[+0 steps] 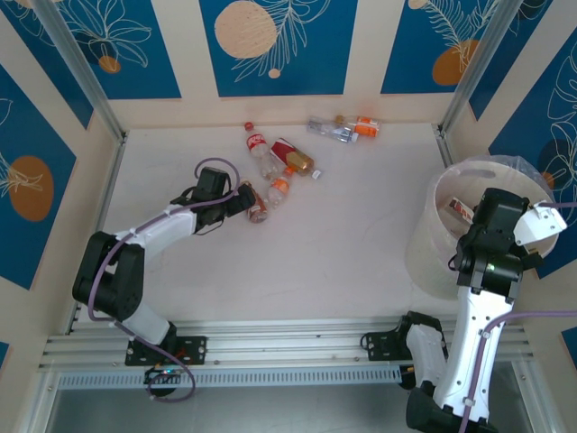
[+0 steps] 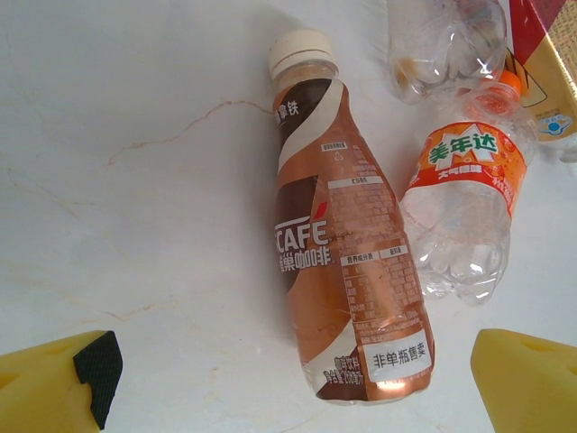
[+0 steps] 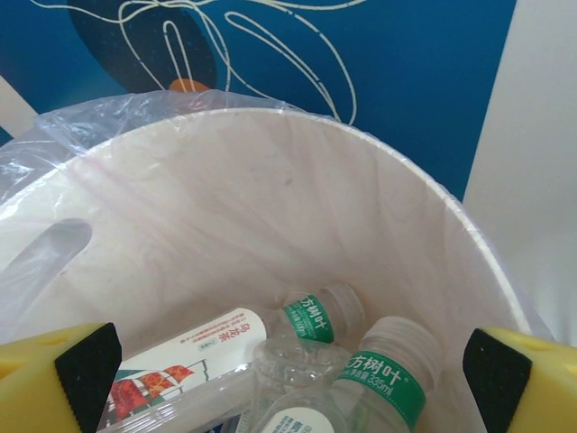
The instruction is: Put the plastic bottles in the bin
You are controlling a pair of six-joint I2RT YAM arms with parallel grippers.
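Both claws gape empty: my right claw (image 3: 288, 374) hangs over the bin (image 3: 225, 171), my left claw (image 2: 297, 383) over the brown bottle (image 2: 338, 253) on the table (image 2: 135, 180). I should drop straight and pinch its middle, sparing the orange-label bottle (image 2: 464, 198) just beside.

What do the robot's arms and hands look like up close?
The left arm and right arm are white tubes linked by chunky black joints, with a purple cable running along each. The left hand and right hand each have two blocky yellow fingers faced with black pads, except the left hand's bare right finger.
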